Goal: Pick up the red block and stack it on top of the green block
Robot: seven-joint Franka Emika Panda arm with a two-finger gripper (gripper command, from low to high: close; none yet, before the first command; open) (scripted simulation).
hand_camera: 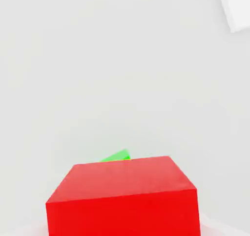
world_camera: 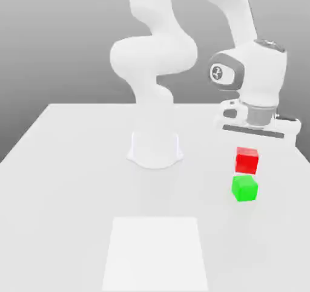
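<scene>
The small bright red cube w/ smooth faces [world_camera: 246, 160] hangs in the air just under the white robot hand, on the exterior view's right side of the pale grey desk [world_camera: 66, 182]. It sits directly over the small bright green cube [world_camera: 244, 188], w/ a slim gap showing between them in the exterior view, so I judge they are close but not yet touching. The green one rests on the desk. In the hand view the red cube [hand_camera: 124, 196] looms close, and only a sliver of the green cube [hand_camera: 117, 156] peeks past its far edge, which fits a near-aligned stack approach.

The claw [world_camera: 248, 144] is clamped on the red cube, fingers drawn in tight against its sides. That explains why the cube stays up w/o support. The hand points straight down, prob. so the red cube comes down flat and square on the green top face.

A flat white rectangular patch [world_camera: 156, 254] lies on the desk nearer the camera, well apart from both cubes.

Writing: none legible on the cubes or desk. A small dark round emblem [world_camera: 217, 72] marks the arm's wrist housing; can't read it as text.
</scene>
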